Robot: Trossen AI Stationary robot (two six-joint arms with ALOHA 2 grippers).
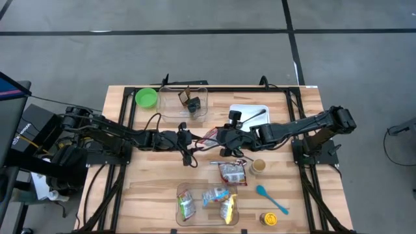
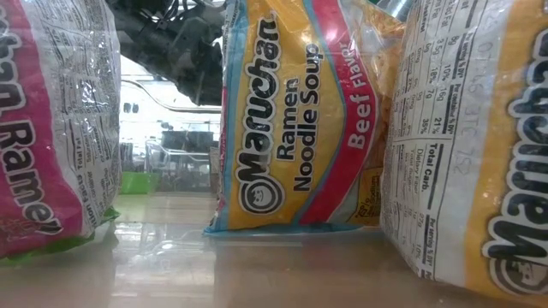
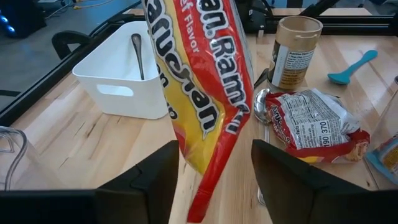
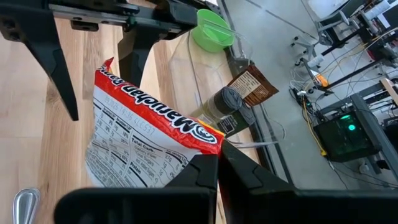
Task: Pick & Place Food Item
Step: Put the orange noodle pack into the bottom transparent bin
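The ramen packet hangs above the middle of the counter, between the two arms. The right gripper is clamped on one edge of the packet. The left gripper has its fingers spread wide on either side of the packet's lower end, not pressing it.

Just near of the packet lies a crumpled ramen pack with a metal spoon touching it, and a small lidded jar stands beside them. A blue spoon lies nearer the right. A white bin holding a utensil sits on the far side; a green bowl and a clear container sit at the far left. A clear tray with three ramen packs lies at the near edge.
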